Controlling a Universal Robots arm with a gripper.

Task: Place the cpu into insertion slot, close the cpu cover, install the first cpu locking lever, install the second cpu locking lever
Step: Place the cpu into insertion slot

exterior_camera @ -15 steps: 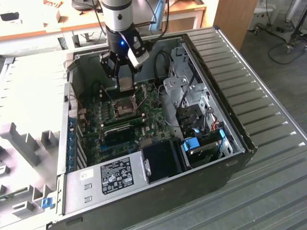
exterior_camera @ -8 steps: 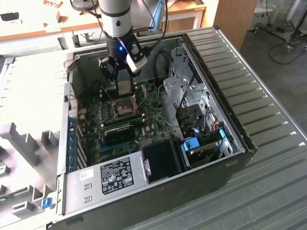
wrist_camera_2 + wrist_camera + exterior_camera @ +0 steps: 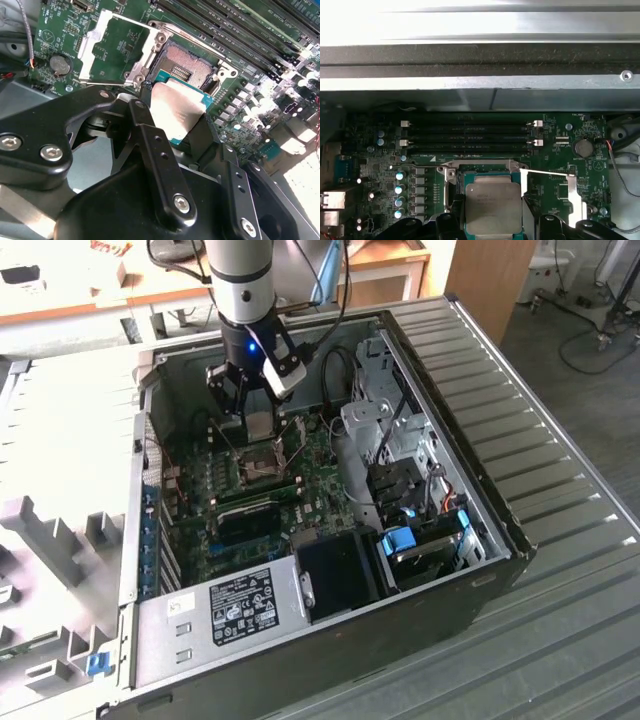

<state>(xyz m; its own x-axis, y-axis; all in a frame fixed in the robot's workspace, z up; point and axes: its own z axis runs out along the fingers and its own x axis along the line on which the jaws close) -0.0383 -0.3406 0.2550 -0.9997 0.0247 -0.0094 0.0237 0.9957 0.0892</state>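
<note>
My gripper [image 3: 258, 412] is shut on the cpu [image 3: 175, 107], a flat square chip with a silvery top, held by its edges between the black fingers [image 3: 145, 115]. The chip hangs just above the insertion slot [image 3: 186, 67], whose tan-gold pin field lies bare. In the first wrist view the cpu [image 3: 492, 205] covers most of the slot's frame [image 3: 451, 182]. The cpu cover [image 3: 117, 47], a thin silvery frame with a square window, is swung open and lies back beside the slot; it also shows as the cover [image 3: 572, 187]. A shiny locking lever [image 3: 192, 37] runs along the slot's edge.
The open computer case [image 3: 500, 530] lies on a ribbed metal table. Long black memory slots [image 3: 470, 135] run beside the socket. A black block [image 3: 248, 520], a power supply [image 3: 240, 605], a drive cage with blue tabs [image 3: 400, 540] and loose cables [image 3: 340, 370] crowd the case.
</note>
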